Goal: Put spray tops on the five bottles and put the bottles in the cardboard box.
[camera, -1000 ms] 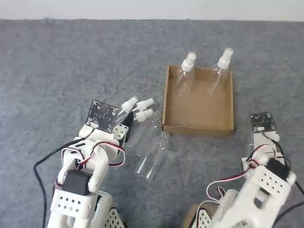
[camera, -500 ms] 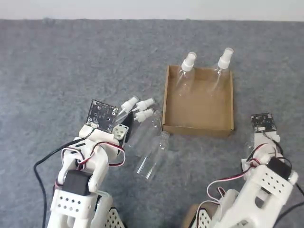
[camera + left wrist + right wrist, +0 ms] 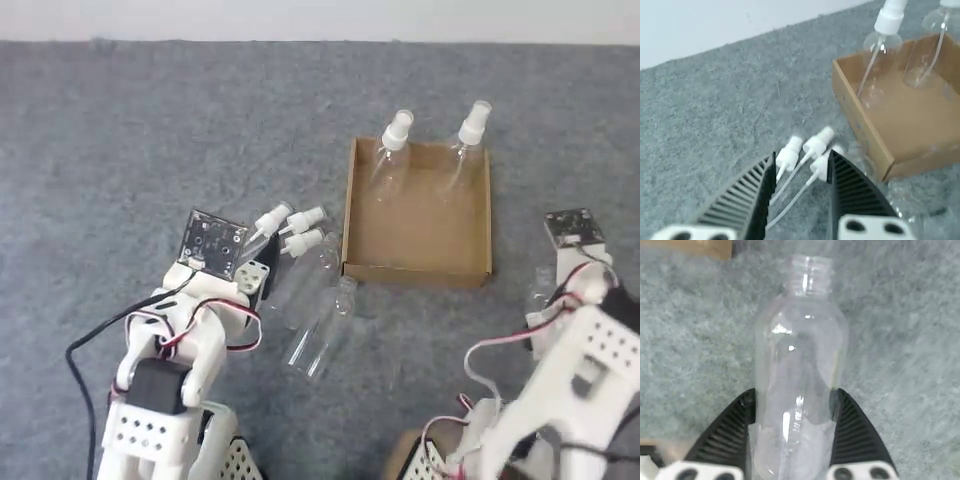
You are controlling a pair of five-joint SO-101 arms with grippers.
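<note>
**Inspector A:** Hazards?

**Inspector B:** Right gripper [image 3: 794, 401] is clamped low on an open bottle [image 3: 800, 355]. The smooth plastic could slip or twist there. Left gripper [image 3: 801, 159] stands apart around three loose tops [image 3: 812, 147]; closing could snag several.

**Inspector A:** Bottle's attitude?

**Inspector B:** Long axis runs straight out from the jaws, neck leading, over carpet near the box [image 3: 416, 270]. Resting or lifted, cannot tell.
</note>
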